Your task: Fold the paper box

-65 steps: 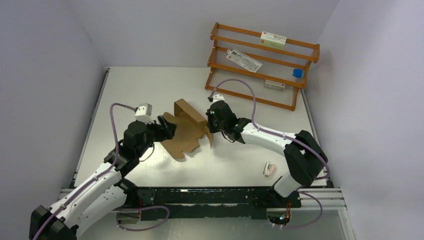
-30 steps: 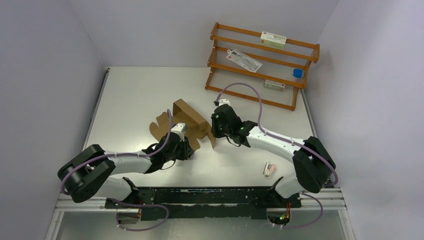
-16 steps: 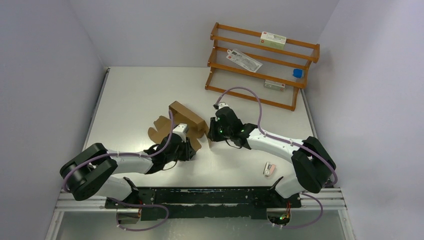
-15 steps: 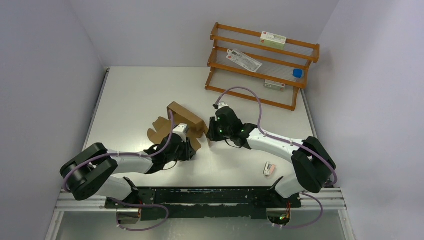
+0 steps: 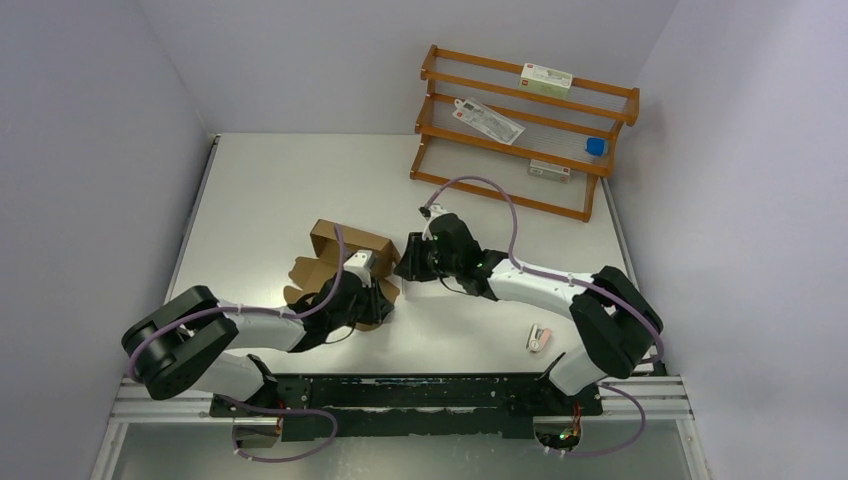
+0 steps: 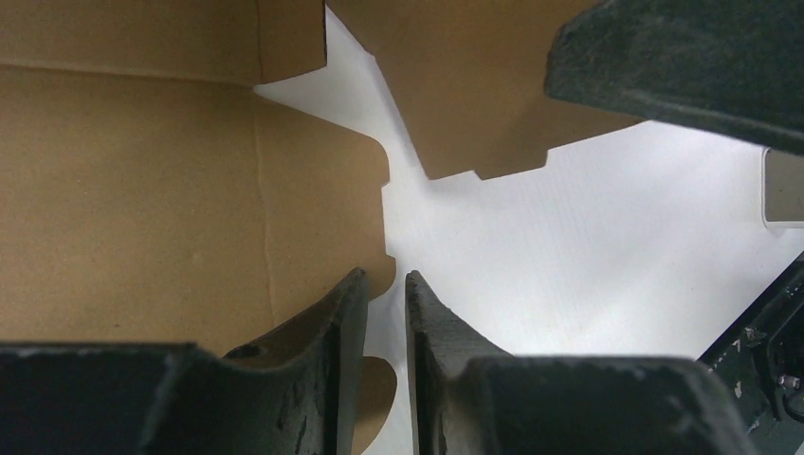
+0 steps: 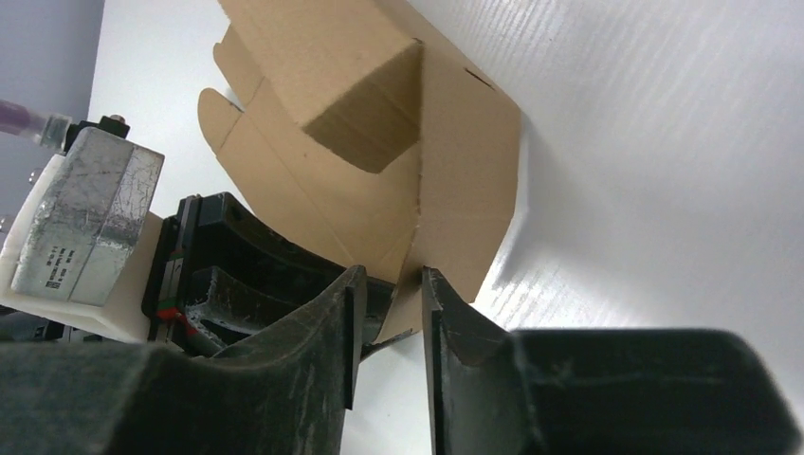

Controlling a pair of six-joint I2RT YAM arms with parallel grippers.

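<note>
The paper box [image 5: 335, 262] is plain brown and unprinted. The bench [image 5: 270, 180] is white with a fine ribbed pattern. The left arm [image 5: 250, 325] and right arm [image 5: 540, 285] are white with black joints and carry purple cables [image 5: 470, 179]. The left pincer [image 6: 379, 284] and right pincer [image 7: 391, 284] are black. At 1 o'clock, the rack [image 5: 500, 195] is orange-brown and holds a blue item [image 5: 596, 146]. At 4 o'clock, a small carton [image 5: 539, 337] is mainly white.
</note>
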